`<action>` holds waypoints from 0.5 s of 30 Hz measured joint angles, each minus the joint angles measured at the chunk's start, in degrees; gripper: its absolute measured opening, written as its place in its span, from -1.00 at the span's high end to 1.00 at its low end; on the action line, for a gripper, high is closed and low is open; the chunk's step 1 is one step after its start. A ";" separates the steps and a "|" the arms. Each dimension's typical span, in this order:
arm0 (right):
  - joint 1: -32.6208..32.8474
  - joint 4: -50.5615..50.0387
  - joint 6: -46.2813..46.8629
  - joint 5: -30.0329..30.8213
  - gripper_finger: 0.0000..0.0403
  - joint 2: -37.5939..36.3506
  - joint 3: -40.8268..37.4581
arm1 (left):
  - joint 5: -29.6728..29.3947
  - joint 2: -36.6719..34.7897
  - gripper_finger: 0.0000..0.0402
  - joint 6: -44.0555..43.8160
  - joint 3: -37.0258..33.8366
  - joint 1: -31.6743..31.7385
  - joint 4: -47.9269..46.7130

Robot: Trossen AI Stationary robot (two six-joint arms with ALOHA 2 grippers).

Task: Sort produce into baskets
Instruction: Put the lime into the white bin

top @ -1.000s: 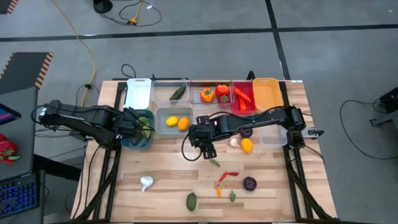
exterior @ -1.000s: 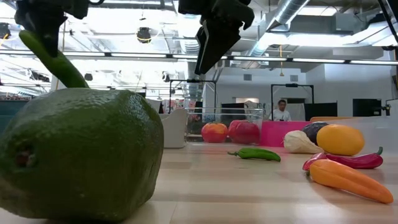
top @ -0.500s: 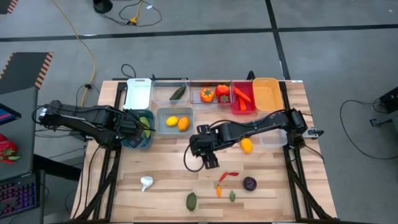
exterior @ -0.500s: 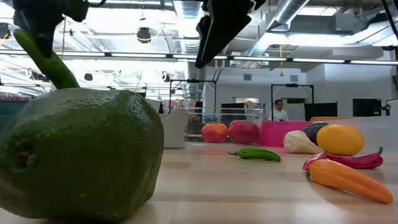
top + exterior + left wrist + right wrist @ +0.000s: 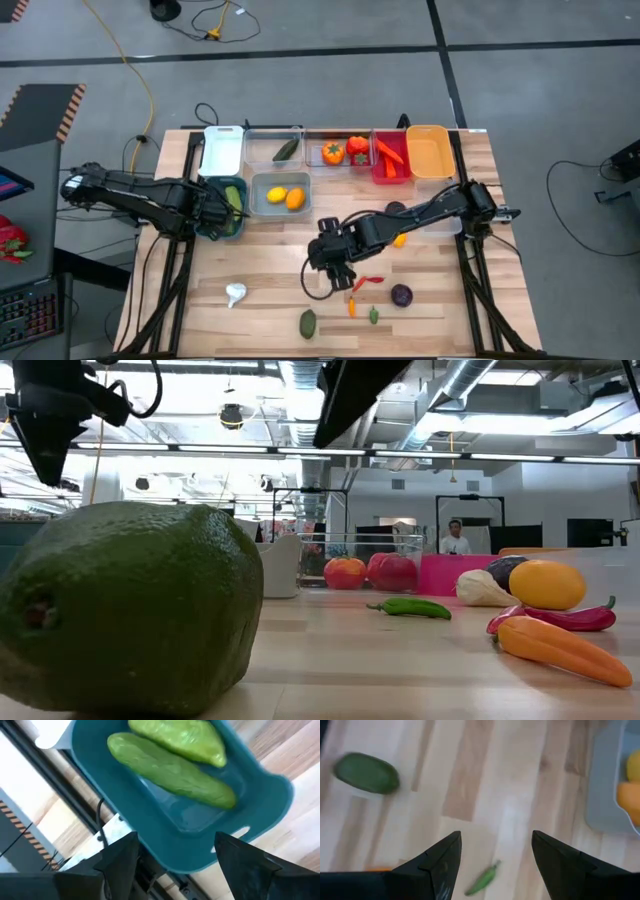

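Risk lay with the right pincer (image 5: 492, 865), spread wide and empty just above the small green chilli (image 5: 483, 877), which could skid off the table (image 5: 485, 780) if nudged.

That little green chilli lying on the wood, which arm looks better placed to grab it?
The right. Its open pincer hangs just above the green chilli, while the left pincer, also open, is away over the teal tub holding a cucumber and a light green pepper at the table's left side.
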 joint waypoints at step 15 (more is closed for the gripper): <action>6.51 7.21 -13.48 -2.64 -0.34 0.02 0.00 | -0.19 0.00 -0.25 -0.70 0.00 0.00 5.33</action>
